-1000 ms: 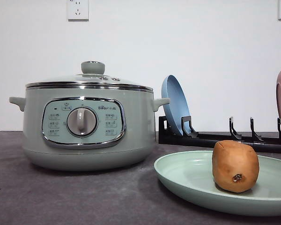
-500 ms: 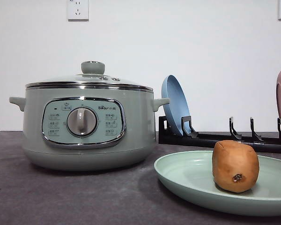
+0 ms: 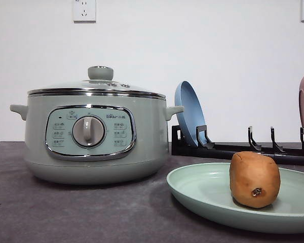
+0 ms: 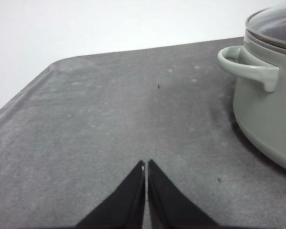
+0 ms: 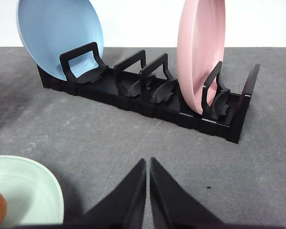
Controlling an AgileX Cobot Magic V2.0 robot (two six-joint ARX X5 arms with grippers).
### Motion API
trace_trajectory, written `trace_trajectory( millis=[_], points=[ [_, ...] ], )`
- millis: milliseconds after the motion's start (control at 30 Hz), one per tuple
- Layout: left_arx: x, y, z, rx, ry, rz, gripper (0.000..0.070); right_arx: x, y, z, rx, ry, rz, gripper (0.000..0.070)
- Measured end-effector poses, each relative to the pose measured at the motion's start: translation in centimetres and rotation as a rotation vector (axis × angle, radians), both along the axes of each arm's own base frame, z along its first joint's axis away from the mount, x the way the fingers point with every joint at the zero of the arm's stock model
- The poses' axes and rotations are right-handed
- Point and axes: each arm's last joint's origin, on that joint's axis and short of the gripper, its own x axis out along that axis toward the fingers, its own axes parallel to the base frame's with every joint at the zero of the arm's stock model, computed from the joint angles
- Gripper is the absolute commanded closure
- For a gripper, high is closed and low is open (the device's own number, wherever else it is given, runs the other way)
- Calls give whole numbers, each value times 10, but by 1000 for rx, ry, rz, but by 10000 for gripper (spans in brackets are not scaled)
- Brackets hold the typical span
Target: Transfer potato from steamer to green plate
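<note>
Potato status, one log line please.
potato: on green plate | steamer: lid on | left gripper: shut, empty | right gripper: shut, empty

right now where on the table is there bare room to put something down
Bare grey table lies in front of the steamer, and left of it beyond its handle, where the left gripper hangs shut. A smaller strip runs between the green plate and the black rack, under the shut right gripper. The plate holds the potato.
</note>
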Motion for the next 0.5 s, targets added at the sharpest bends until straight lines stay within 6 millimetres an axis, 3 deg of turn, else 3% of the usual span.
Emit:
trace_trajectory(
  millis=[500],
  points=[
    [0, 0, 0, 0, 0, 0, 700, 0, 0, 0, 0, 0, 0, 700]
  ],
)
